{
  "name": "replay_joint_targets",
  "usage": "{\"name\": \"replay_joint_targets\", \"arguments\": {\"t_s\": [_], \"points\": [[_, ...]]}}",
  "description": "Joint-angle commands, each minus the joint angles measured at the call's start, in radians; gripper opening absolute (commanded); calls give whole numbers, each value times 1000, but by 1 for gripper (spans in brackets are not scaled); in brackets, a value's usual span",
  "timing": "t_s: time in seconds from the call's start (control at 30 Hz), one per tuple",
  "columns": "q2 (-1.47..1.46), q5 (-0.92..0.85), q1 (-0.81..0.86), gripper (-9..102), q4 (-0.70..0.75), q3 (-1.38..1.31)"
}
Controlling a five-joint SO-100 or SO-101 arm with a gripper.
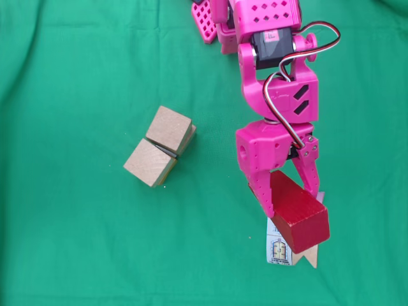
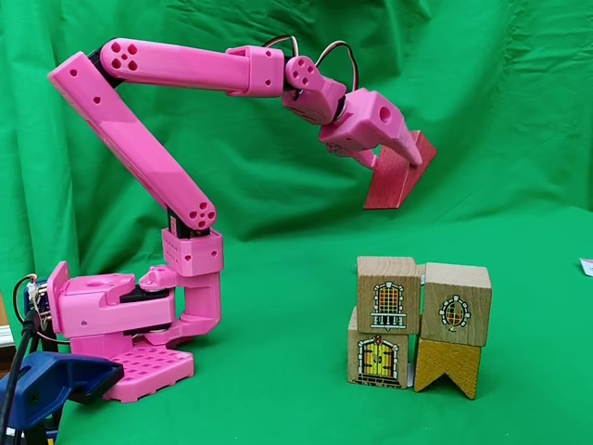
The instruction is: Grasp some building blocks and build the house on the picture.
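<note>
We see green cloth (image 1: 76, 76) spread over the whole worktop, creased and rumpled, and in the side fixed view the same cloth (image 2: 500, 83) hangs as a backdrop behind the scene, so no more of the room shows.

At the far left of the side view a blue clamp (image 2: 46, 385) sits by the pink arm's base (image 2: 120, 324). The arm (image 2: 139, 158) rises from there and reaches to the right.

In the top-down fixed view, left of centre, two light-brown cubes (image 1: 159, 154) lie on other blocks, touching corner to side, well apart from the arm.

Further right, the tool (image 1: 287, 191) hangs above the cloth with its fingers clamped on the dark red brick (image 1: 301, 213). In the side view the tool (image 2: 400, 153) holds the brick (image 2: 397, 176) up in the air, tilted, clear of everything below.

Under the brick in the top-down view a small part of the picture (image 1: 279, 245) peeks out, with a tan notched piece beside it. In the side view a stack of four wooden blocks stands near the right on the cloth, showing windows, a door and a tan notched square.

At the right edge of the side view a small white scrap (image 2: 586, 267) lies on the cloth.
</note>
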Motion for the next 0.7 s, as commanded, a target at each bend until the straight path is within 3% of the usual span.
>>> {"name": "replay_joint_targets", "arguments": {"t_s": [0.0,0.3,0.67], "points": [[26,11,32,24,28,-63],[-20,219,44,24,365,-270],[-129,446,107,24,502,-433]]}}
